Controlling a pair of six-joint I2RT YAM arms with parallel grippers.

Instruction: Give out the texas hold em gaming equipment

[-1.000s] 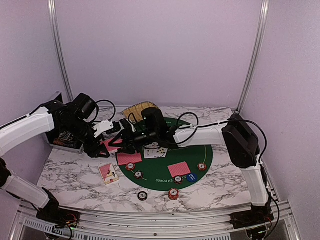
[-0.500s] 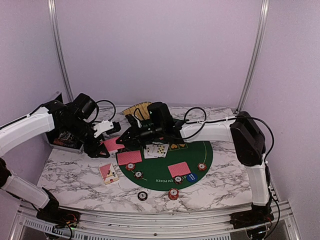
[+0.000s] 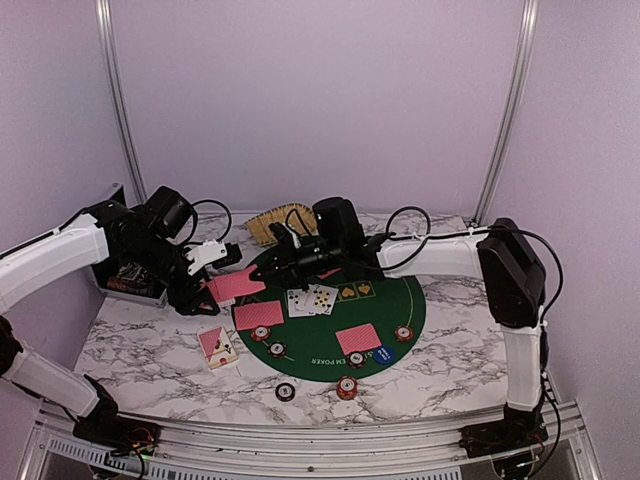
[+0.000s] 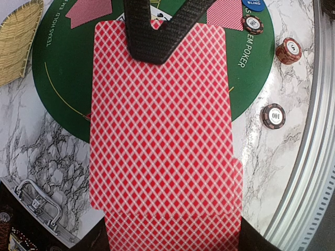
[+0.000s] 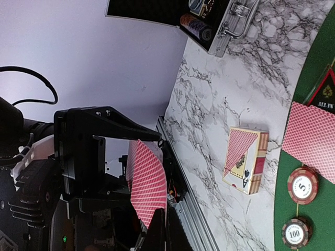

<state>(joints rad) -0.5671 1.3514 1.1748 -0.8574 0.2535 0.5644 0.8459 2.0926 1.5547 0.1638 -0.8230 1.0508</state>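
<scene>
On the green mat [image 4: 57, 78] you can read "TEXAS HOLD" and "EM" along its rim in the left wrist view, with "POKER" further round the same rim. The blue round button [image 4: 253, 3] shows the word "BLIND". The dark chip [image 4: 274, 115] lying on the marble carries "100". In the right wrist view, the black triangular button [image 5: 327, 90] reads "ALL IN", the red-and-white chip [image 5: 302, 189] bears "5", and the dark chip beside it shows "100". The card box [image 5: 246, 167] carries an "A" with a spade. You cannot read the face-up cards in the top view.
</scene>
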